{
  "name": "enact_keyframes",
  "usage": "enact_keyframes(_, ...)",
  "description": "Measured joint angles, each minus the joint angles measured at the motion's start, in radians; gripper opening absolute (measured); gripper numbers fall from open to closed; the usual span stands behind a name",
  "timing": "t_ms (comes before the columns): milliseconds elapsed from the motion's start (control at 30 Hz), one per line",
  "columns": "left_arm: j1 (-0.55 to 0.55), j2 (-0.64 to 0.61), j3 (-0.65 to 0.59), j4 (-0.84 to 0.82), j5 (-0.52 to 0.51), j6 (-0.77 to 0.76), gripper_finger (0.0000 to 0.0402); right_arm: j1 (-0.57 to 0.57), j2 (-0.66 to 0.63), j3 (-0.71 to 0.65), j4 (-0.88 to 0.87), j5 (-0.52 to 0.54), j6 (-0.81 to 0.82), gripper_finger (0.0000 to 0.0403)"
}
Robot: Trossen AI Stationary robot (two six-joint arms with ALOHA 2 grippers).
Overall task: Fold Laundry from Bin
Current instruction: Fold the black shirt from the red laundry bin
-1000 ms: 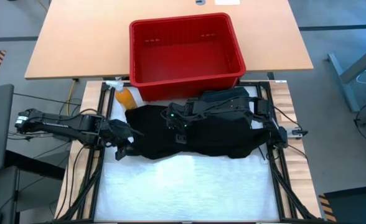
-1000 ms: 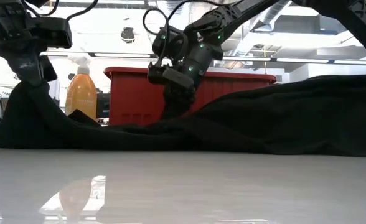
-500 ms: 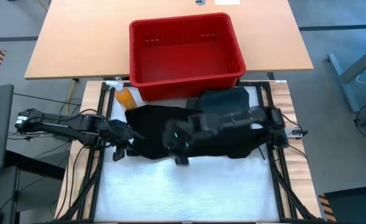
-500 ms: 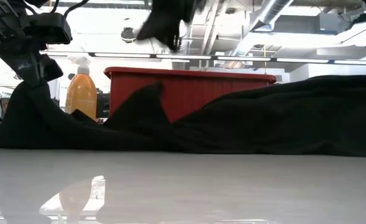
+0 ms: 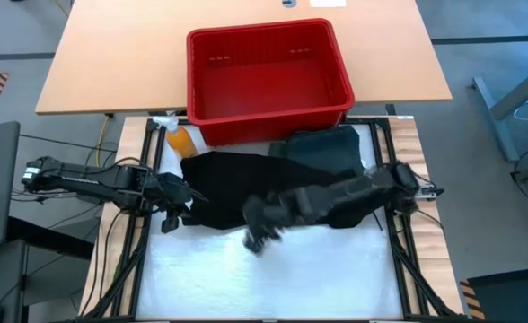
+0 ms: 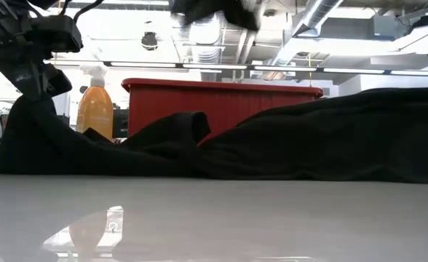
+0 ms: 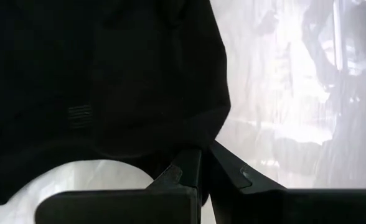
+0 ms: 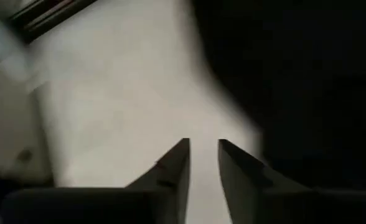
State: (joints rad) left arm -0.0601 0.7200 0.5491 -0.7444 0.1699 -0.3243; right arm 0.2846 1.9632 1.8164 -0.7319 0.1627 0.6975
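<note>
A black garment [image 5: 237,184] lies spread across the white work surface, in front of the red bin [image 5: 268,109]. A dark green garment [image 5: 322,148] lies behind it, against the bin. My left gripper [image 5: 172,215] is shut on the black garment's left end, above the table. My right gripper [image 5: 253,240] is blurred over the garment's near edge at the middle. Its wrist view shows it [image 8: 203,149] narrowly open and empty over the white surface. In the low view the black garment [image 6: 308,138] has a small folded hump [image 6: 188,124]. My left gripper pinches the black garment's left end [image 7: 192,140] between its two fingers, slanting down from the table's left. The cloth hangs below the fingers [image 6: 30,109] in a raised peak. The rest of the garment lies on the table.
An orange spray bottle [image 5: 181,139] stands at the bin's near left corner, also seen in the low view [image 6: 96,109]. The bin stands on the tan tabletop [image 5: 111,63] behind the work surface. Bare white surface [image 5: 273,278] lies toward the near edge.
My right gripper has let go of the black garment's middle, which it held low, and has gone up and toward the table's near edge. The raised peak of cloth has fallen into a low folded hump.
</note>
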Motion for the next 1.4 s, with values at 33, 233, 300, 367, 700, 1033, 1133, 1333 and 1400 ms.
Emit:
enact_keyframes(33,0.000,0.000,0.000,0.000,0.000,0.005,0.0000,-0.030,0.007,0.000,0.006,0.003,0.000,0.0119)
enact_keyframes(233,0.000,0.000,0.000,0.000,0.001,0.009,0.0000,-0.167,0.013,-0.004,-0.040,-0.066,0.058,0.0223)
enact_keyframes(300,0.000,0.000,0.000,0.000,0.000,0.009,0.0000,-0.193,0.034,-0.007,-0.048,-0.084,0.033,0.0256)
enact_keyframes(367,0.000,0.000,0.000,0.000,0.000,0.010,0.0000,-0.211,0.054,-0.006,-0.030,-0.121,-0.003,0.0282)
enact_keyframes(700,0.000,0.000,0.000,-0.002,-0.022,0.006,0.0000,-0.229,0.205,-0.006,-0.009,-0.273,-0.131,0.0320)
enact_keyframes(1033,0.000,0.000,0.000,-0.004,-0.024,0.003,0.0000,-0.188,0.163,-0.006,-0.018,-0.140,-0.185,0.0041)
enact_keyframes(1133,0.000,0.000,0.000,0.023,-0.023,0.002,0.0000,-0.167,0.096,-0.006,-0.025,-0.134,-0.163,0.0023)
enact_keyframes(1333,-0.009,0.008,0.000,0.185,0.009,0.045,0.0000,-0.001,-0.075,-0.005,-0.099,-0.127,-0.124,0.0021)
enact_keyframes(1400,-0.026,0.021,0.000,0.245,0.027,0.085,0.0000,0.089,-0.108,-0.005,-0.122,-0.110,-0.071,0.0021)
